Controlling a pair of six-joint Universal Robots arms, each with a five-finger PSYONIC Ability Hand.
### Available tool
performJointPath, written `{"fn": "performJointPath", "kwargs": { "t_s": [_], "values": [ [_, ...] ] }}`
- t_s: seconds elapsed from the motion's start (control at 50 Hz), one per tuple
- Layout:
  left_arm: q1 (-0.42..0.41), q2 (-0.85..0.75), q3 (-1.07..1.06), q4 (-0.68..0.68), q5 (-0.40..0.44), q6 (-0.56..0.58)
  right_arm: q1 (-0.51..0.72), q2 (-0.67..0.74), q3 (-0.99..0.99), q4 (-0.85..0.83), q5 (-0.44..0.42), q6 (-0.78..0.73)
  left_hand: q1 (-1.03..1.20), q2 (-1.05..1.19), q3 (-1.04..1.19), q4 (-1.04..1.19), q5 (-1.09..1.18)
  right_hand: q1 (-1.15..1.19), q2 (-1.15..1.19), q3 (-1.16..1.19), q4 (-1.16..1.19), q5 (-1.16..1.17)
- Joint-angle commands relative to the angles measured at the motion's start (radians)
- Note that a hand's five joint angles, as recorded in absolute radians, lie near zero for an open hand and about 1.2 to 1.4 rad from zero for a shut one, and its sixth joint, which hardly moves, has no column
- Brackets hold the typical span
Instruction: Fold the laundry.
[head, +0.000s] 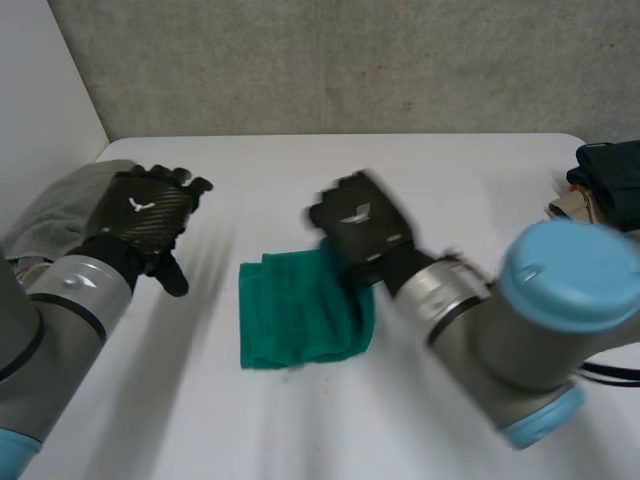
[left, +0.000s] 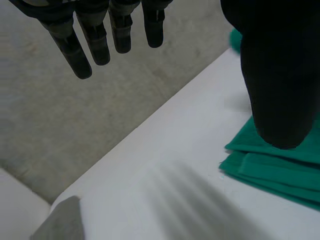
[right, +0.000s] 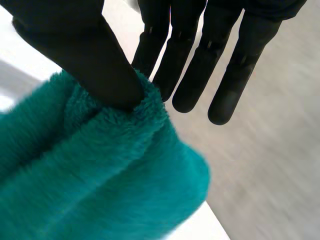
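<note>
The robot's right hand (head: 360, 225) pinches the far right corner of a teal, deep-piled towel folded into a rough square (head: 295, 315). In the right wrist view its thumb (right: 100, 65) is sunk tip-first into a rolled fold of the towel (right: 100, 175). Its fingers (right: 195, 75) are straight and slightly spread, and the tips nearest the thumb pinch the cloth against it. The right forearm crosses the towel's right edge from the table's near right corner.

The towel, its left part flat and its right part lifted in the right hand, lies about midway between the left and right edges of the white table (head: 300, 160), nearer the near edge than the far one. Its stacked layers show along the left side, seen in the left wrist view (left: 280, 167) just beyond the thumb.

The left hand (head: 145, 215) hangs above the table's left side, open, with its fingers (left: 95, 40) straight and holding nothing. A band of bare table separates it from the towel's left edge. A crumpled grey cloth (head: 55, 215) lies at the left edge under and behind this hand, and one end of it shows in the left wrist view (left: 60, 222).

A broad bare strip runs along the far edge, and there is more bare surface in front of the towel. At the right edge sits a dark bundle of fabric (head: 612, 180) with a small tan object (head: 568, 205) beside it, well apart from the towel.
</note>
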Motion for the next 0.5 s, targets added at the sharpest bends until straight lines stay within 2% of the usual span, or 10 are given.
{"fn": "performJointPath", "kwargs": {
  "t_s": [0.02, 0.06, 0.08, 0.1, 0.14, 0.18, 0.26, 0.36, 0.46, 0.5],
  "values": [
    [0.033, 0.025, -0.011, -0.002, -0.025, -0.06, 0.169, 0.224, -0.15, 0.082, -0.034, -0.008, -0.016, -0.03, -0.036, -0.027, -0.048, 0.284, 0.157, 0.147, 0.139, 0.16],
    [0.03, 0.022, -0.011, -0.002, -0.023, -0.067, 0.171, 0.261, -0.201, 0.143, 0.004, -0.003, -0.016, -0.03, -0.036, -0.027, -0.048, -0.271, -0.399, -0.408, -0.417, -0.396],
    [0.028, 0.02, -0.008, -0.002, -0.023, -0.073, 0.169, 0.273, -0.243, 0.203, 0.056, 0.009, -0.016, -0.03, -0.036, -0.027, -0.048, -0.82, -0.948, -0.957, -0.966, -0.945],
    [0.025, 0.02, -0.006, -0.002, -0.023, -0.076, 0.163, 0.27, -0.261, 0.229, 0.087, 0.018, -0.016, -0.03, -0.036, -0.027, -0.048, -0.876, -1.004, -1.013, -1.022, -1.001],
    [0.016, 0.01, 0.003, -0.001, -0.02, -0.083, 0.142, 0.245, -0.288, 0.28, 0.167, 0.076, -0.016, -0.03, -0.036, -0.027, -0.048, -0.876, -1.004, -1.013, -1.022, -1.001],
    [0.005, 0.0, 0.015, 0.004, -0.017, -0.083, 0.12, 0.217, -0.285, 0.283, 0.178, 0.14, -0.016, -0.03, -0.036, -0.027, -0.048, -0.876, -1.004, -1.013, -1.022, -1.001],
    [-0.039, -0.038, 0.069, 0.018, -0.008, -0.092, 0.047, 0.129, -0.248, 0.281, 0.126, 0.343, -0.016, -0.03, -0.036, -0.027, -0.048, -0.876, -1.004, -1.013, -1.022, -1.001],
    [-0.156, -0.15, 0.173, 0.024, 0.017, -0.136, -0.076, 0.057, -0.233, 0.329, 0.051, 0.57, -0.016, -0.03, -0.036, -0.027, -0.048, -0.876, -1.004, -1.013, -1.022, -1.001],
    [-0.222, -0.276, 0.247, -0.027, 0.0, -0.188, -0.104, 0.137, -0.299, 0.404, 0.021, 0.563, -0.016, -0.03, -0.036, -0.027, -0.048, -0.876, -1.004, -1.013, -1.022, -1.001],
    [-0.231, -0.325, 0.271, -0.079, -0.041, -0.211, -0.108, 0.196, -0.351, 0.457, 0.018, 0.532, -0.016, -0.03, -0.036, -0.027, -0.048, -0.876, -1.004, -1.013, -1.022, -1.001]
  ]
}}
